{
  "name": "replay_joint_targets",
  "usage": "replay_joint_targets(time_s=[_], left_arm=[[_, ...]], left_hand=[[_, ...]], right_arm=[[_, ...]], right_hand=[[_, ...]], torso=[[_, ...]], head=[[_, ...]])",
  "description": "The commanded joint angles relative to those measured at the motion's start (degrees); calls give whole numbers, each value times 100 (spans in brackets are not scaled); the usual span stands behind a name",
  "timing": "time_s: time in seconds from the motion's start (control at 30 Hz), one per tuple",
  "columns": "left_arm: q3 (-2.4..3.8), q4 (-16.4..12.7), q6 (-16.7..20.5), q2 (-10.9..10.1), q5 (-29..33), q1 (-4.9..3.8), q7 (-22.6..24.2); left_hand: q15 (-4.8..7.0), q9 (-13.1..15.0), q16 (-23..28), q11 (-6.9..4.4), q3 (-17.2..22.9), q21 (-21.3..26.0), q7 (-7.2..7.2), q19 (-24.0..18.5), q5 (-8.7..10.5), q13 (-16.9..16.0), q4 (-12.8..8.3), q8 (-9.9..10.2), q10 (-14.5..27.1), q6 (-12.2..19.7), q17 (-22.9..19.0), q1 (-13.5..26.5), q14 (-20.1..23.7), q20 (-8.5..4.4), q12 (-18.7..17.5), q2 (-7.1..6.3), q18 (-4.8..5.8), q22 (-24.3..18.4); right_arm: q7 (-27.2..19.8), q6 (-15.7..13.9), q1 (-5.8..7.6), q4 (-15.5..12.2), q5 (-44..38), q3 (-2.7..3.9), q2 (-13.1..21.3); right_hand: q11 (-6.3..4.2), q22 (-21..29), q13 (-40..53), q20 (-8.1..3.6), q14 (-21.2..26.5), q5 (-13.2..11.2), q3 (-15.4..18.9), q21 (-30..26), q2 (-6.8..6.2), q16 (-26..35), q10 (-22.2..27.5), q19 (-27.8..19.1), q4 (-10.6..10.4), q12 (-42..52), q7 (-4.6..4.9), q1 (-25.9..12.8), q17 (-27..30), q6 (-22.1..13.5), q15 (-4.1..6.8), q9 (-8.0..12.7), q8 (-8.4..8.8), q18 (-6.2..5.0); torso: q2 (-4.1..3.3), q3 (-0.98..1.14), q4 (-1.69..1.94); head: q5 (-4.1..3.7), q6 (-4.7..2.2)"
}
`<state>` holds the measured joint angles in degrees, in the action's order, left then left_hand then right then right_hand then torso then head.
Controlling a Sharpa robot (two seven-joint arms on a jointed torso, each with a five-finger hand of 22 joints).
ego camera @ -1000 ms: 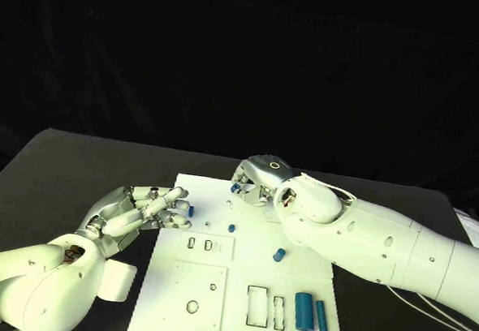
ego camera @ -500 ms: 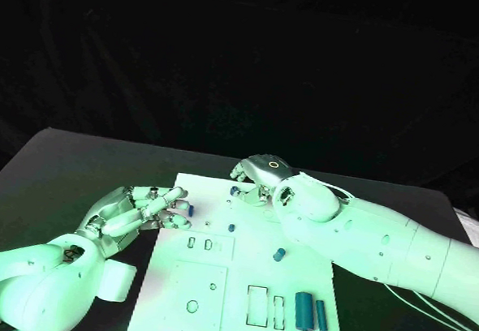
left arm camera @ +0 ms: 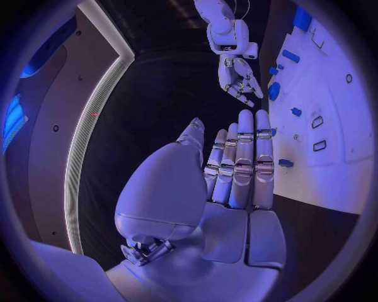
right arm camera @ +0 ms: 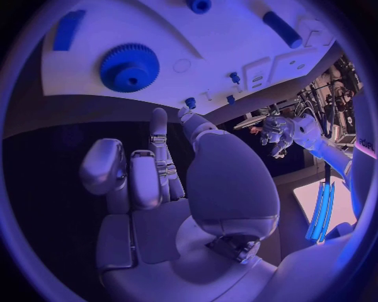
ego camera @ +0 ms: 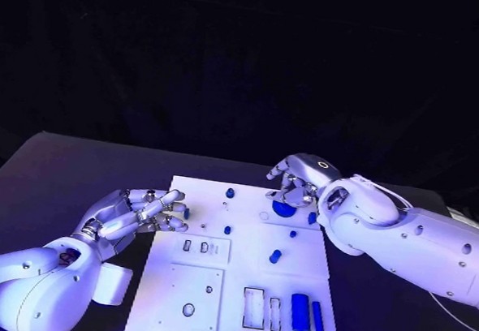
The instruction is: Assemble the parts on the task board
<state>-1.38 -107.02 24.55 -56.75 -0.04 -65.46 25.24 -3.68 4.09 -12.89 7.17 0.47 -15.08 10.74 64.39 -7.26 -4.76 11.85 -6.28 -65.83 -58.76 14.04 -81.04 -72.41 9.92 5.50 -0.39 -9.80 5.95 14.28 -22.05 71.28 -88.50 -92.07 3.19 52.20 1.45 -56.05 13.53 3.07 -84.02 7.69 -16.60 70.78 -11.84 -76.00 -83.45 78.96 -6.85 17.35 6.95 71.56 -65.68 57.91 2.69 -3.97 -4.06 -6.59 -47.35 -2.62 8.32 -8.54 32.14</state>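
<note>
A: Parts, status from the robot hands outward? Start left.

B: Left robot hand sits at the task board's left edge, over bare table. Fingers fairly straight, side by side, nothing in them. Left wrist view: fingertips reach toward the board's rim.

A: Right one?

B: Right robot hand hangs at the board's far right corner, fingers loosely curved down and apart, nothing held. A blue gear lies on the board just below its fingertips; contact, cannot tell. Right wrist view shows the gear lying flat, clear of the fingertips.

A: Other parts?

B: All on the board. Small peg near the far edge. Another small piece mid-board, a short cylinder right of centre. Two long blue bars side by side near the right edge, next to rectangular slots.

A: Room to move?

B: Dark table strip open along the board's left side, except for the left arm, with a white block on its wrist. Right forearm lies over the table right of the board.
</note>
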Motion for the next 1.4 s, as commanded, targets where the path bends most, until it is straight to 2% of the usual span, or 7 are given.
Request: replay_joint_targets(time_s=[0.03,0.1,0.13,0.37,0.67,0.87,1.4], left_arm=[[4,9,-144,10,4,-13,27],[4,17,-152,16,4,-12,24],[4,22,-157,21,4,-12,23],[4,37,-167,27,4,-12,15],[4,52,-174,34,4,-12,10],[3,57,-176,36,4,-11,10],[3,68,-180,35,4,-11,4]], left_hand=[[-20,-9,-1,27,-11,-4,29,44,28,4,-12,17,-5,-7,9,-45,-11,12,-34,0,-66,-9],[-20,-9,-1,27,-11,-4,29,44,28,4,-12,17,-5,-7,9,-45,-11,12,-34,0,-66,-9],[-20,-9,-1,27,-11,-4,29,44,28,4,-12,17,-5,-7,9,-45,-11,12,-34,0,-66,-9],[-20,-9,-1,27,-11,-4,29,44,28,4,-12,17,-5,-7,9,-45,-11,12,-34,0,-66,-9],[-20,-9,-1,27,-11,-4,29,44,28,4,-12,17,-5,-7,9,-45,-11,12,-34,0,-66,-9],[-20,-9,-1,27,-11,-4,29,44,28,4,-12,17,-5,-7,9,-45,-11,12,-34,0,-66,-9],[-20,-9,-1,27,-11,-4,29,44,28,4,-12,17,-5,-7,9,-45,-11,12,-34,0,-66,-9]], right_arm=[[354,325,1,-88,687,2,146],[413,409,1,-91,730,3,225],[440,455,-1,-83,745,4,257],[514,641,-27,4,658,4,284],[550,817,-69,132,476,2,190],[537,891,-130,182,401,0,111],[434,708,-205,218,368,-1,50]], right_hand=[[3,-361,1104,-23,-322,121,668,257,114,-292,79,82,-255,931,-31,188,-397,-44,12,-3,-1,109],[13,-454,1859,-4,-319,147,916,329,161,-382,276,73,-398,1525,-5,362,-521,-77,10,-4,-5,121],[36,-523,2579,37,-299,162,1222,396,261,-436,615,35,-685,1999,24,596,-570,-95,-13,-17,-39,128],[50,-657,3410,45,-316,155,1338,489,219,-525,616,44,-913,2636,25,809,-708,-119,-30,-12,-46,138],[51,-830,4152,51,-345,133,1359,596,258,-636,489,89,-949,3309,19,925,-899,-94,-32,-15,-72,166],[45,-960,4601,52,-366,123,1370,678,291,-716,395,129,-940,3741,14,955,-1032,-47,-31,-19,-102,187],[25,-1174,5211,49,-400,134,1345,809,431,-846,260,194,-910,4328,-11,995,-1264,112,-20,-31,-181,223]], torso=[[-2,27,-68],[-7,36,-85],[-10,40,-89],[-10,35,-75],[-6,21,-61],[-7,26,-53],[-6,21,-52]], head=[[18,-23],[22,-24],[18,-21],[-21,-4],[-42,28],[-32,45],[-35,60]])
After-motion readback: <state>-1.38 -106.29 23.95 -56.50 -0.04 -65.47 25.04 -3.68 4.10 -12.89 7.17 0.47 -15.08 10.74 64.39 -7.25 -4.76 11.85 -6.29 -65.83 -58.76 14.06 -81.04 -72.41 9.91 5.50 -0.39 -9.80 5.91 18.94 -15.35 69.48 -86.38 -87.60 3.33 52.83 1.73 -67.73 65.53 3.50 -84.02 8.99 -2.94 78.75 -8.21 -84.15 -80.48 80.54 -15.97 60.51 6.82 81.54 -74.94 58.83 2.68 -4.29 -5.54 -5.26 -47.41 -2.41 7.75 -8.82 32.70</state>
